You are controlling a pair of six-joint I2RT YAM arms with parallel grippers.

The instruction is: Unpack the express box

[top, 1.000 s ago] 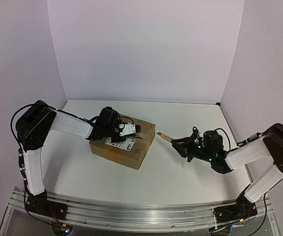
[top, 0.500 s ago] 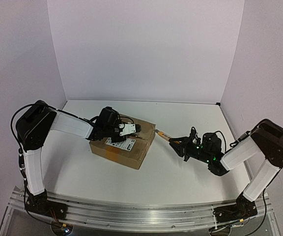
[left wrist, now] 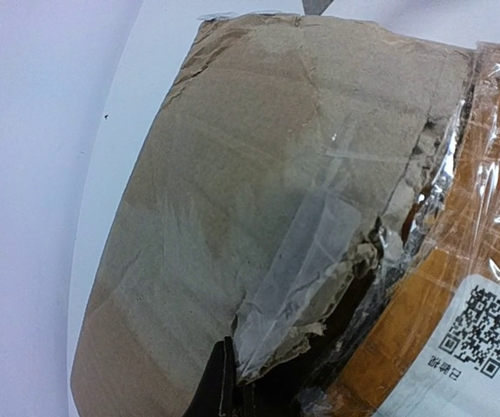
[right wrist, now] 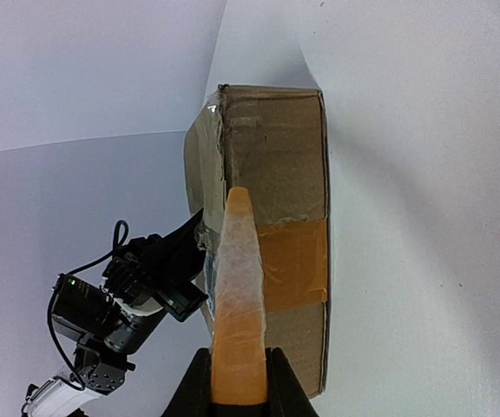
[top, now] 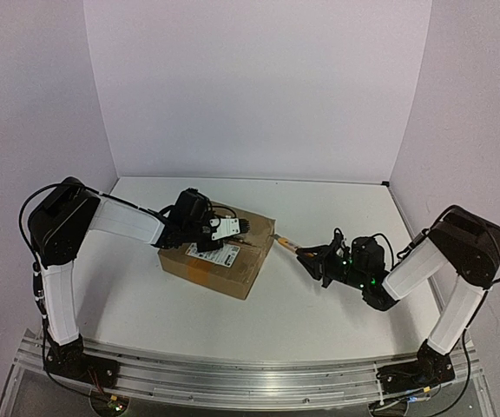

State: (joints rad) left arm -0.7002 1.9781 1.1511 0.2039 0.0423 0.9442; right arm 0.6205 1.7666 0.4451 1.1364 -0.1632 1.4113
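Right fingers (right wrist: 191, 391) are pinching an orange stick (right wrist: 237, 295) toward the express box (top: 220, 252) ahead, likely slitting its tape (right wrist: 293, 256) next; left fingers (left wrist: 222, 382) being pressed together.

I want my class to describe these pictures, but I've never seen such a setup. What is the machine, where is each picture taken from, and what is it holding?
It is a robot: two arms bolted to the near edge of a white table. The wide picture comes from a fixed camera above and behind them; the other two come from cameras on the wrists. On the table lies a brown cardboard express box with a white label and partly torn tape. The left gripper rests on its top; whether it grips anything is unclear. The right gripper is shut on a tape-wrapped orange stick pointing at the box's edge.
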